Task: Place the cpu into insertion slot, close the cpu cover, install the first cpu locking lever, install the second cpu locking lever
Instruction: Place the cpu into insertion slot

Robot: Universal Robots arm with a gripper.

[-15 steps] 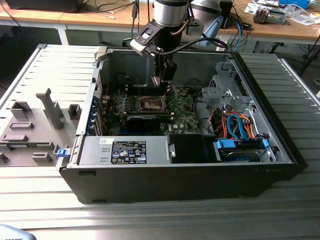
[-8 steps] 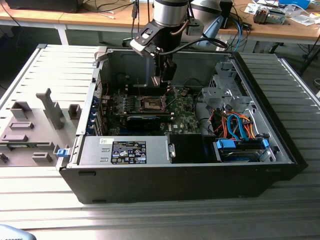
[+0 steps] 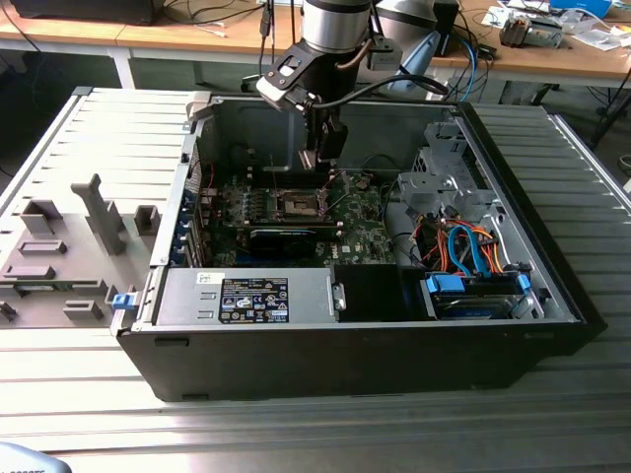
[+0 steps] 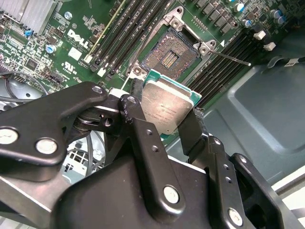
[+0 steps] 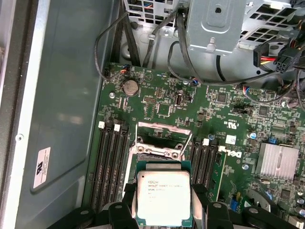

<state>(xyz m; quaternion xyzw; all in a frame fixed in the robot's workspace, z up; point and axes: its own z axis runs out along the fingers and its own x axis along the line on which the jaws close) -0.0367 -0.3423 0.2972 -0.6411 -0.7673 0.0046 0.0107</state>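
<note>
The cpu [image 4: 167,106] is a small square chip with a dull silver top, and my gripper [image 4: 164,117] is shut on its two opposite edges. In the first wrist view the cpu [image 5: 163,194] hangs in the gripper [image 5: 163,207] just above the board and covers part of the insertion slot [image 5: 159,150]. The second wrist view has the insertion slot [image 4: 170,52] bare, its brownish pin field exposed. The cpu cover [image 5: 164,128] stands open at the slot's far side. A thin locking lever [image 4: 233,58] sticks out beside the slot. In the exterior view my gripper [image 3: 323,166] hovers over the slot [image 3: 299,204].
The green motherboard [image 5: 228,109] lies inside an open black computer case [image 3: 552,296]. Long black memory slots [image 5: 110,157] flank the socket on both sides. A drive cage [image 3: 444,182] and orange and blue cables [image 3: 463,246] crowd the exterior view's right. Grey fixtures [image 3: 99,212] stand on the table.
</note>
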